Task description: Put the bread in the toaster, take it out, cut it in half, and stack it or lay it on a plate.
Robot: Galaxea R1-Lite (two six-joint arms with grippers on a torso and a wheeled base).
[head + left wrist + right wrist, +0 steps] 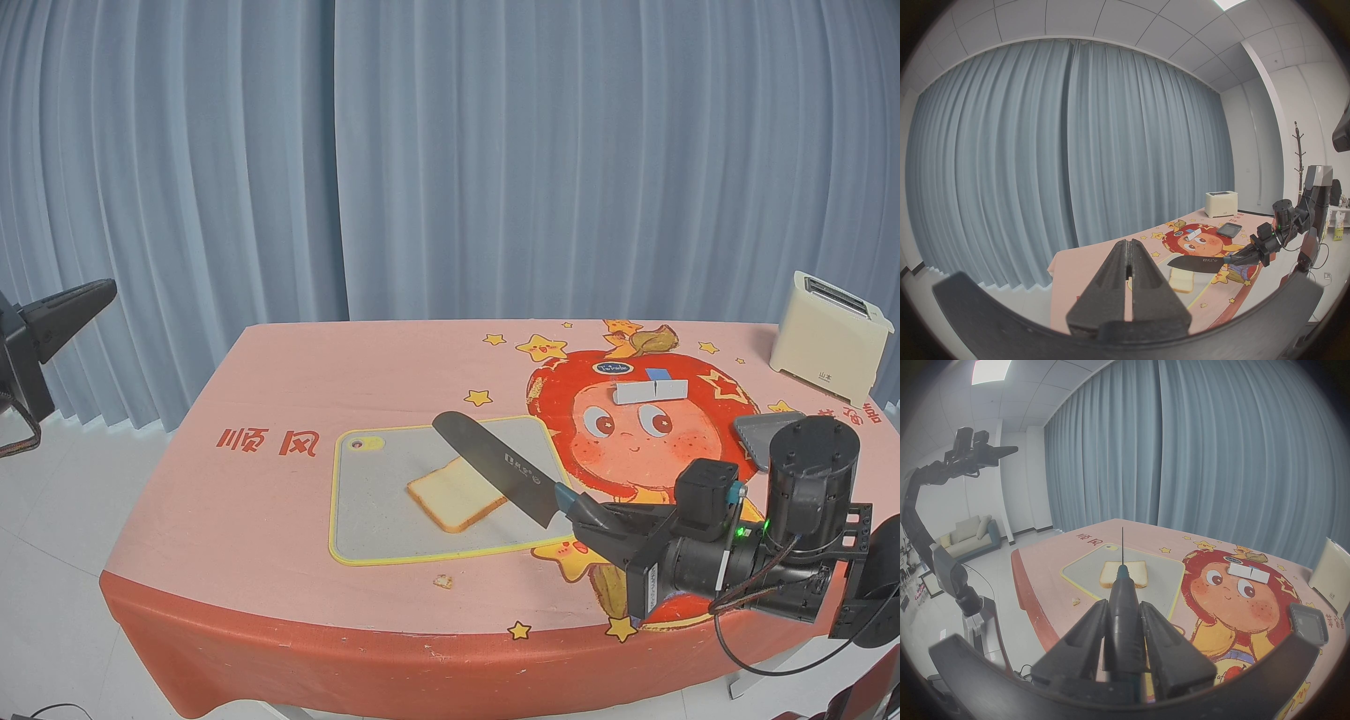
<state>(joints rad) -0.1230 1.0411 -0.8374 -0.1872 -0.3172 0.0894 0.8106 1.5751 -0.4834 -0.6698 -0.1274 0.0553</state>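
at cut-in-half step, prob. grips knife [497, 466] by handle w/ right gripper [586, 516], jaws clamped tight on it, off near-right corner of cutting board [375, 506]. holds blade edge-down, slanted over board centre, right above bread [457, 495]. looks just clear of the slice, contact not certain. bread: flat, whole, approx board centre, no cut seen yet. left gripper [1129, 246]: up high, well off board's left side, jaws shut on nothing.

next, by my read: line blade across slice middle, press straight down, maybe saw a bit. soft bread likely to squash or slide w/ nothing pinning it. then shift both halves to dark tray [761, 433], well right of board, likely the plate.

counted:
- 1 bread slice
- 1 knife
- 1 cutting board
- 1 toaster [830, 349], far right & behind board
- 1 dark tray
- 1 crumb [442, 581] on table [281, 375], just in front of board
- 2 white tabs [650, 389] side by side, behind-right of board
- 2 grippers
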